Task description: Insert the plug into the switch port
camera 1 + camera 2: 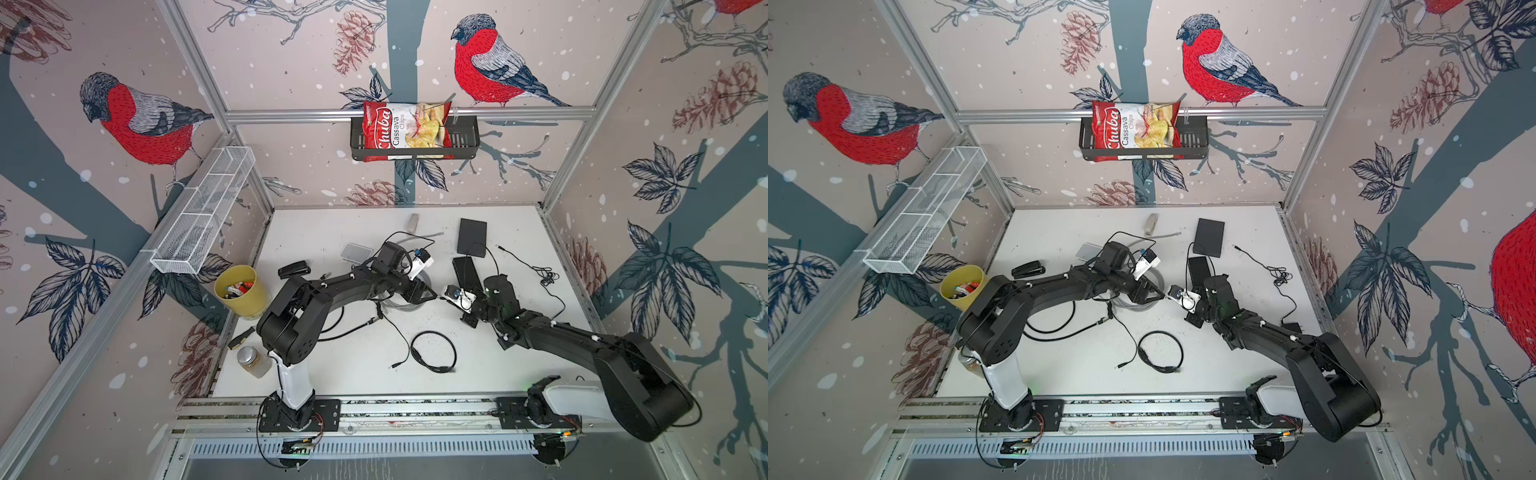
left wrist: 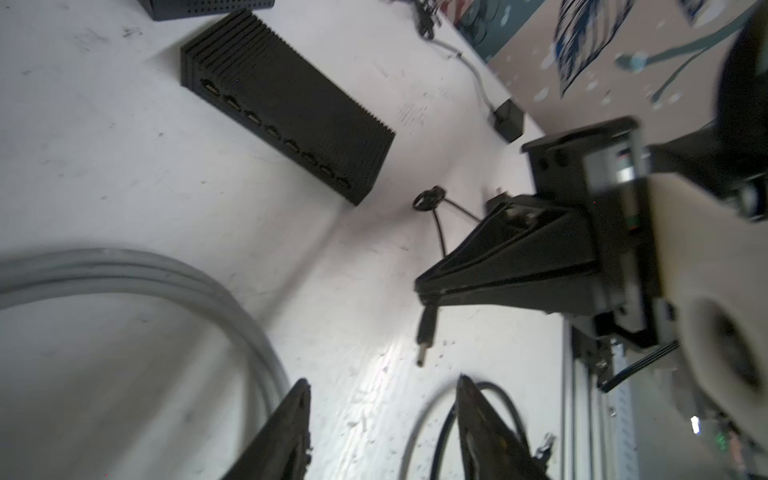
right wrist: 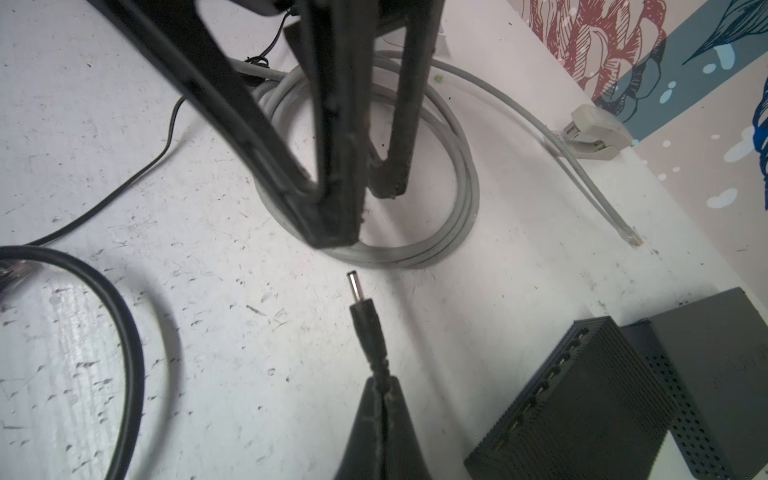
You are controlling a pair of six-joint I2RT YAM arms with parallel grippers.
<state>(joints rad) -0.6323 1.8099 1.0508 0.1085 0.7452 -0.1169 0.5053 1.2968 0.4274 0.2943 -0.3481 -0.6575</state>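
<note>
Right end effector (image 3: pixel 380 388) was clamped shut on the plug (image 3: pixel 365 320), gripping just behind the barrel, with the metal tip poking out past the fingers. Left end effector (image 2: pixel 382 399) had its jaws partway apart with nothing in them. In a top view it sat at 9 o'clock of the right one, nearly nose to nose. The grey cable coil (image 3: pixel 457 199) lay under it. The switch (image 1: pixel 467 272) lay flat on the surface (image 3: pixel 208 353), around 1 o'clock from my right end effector.
</note>
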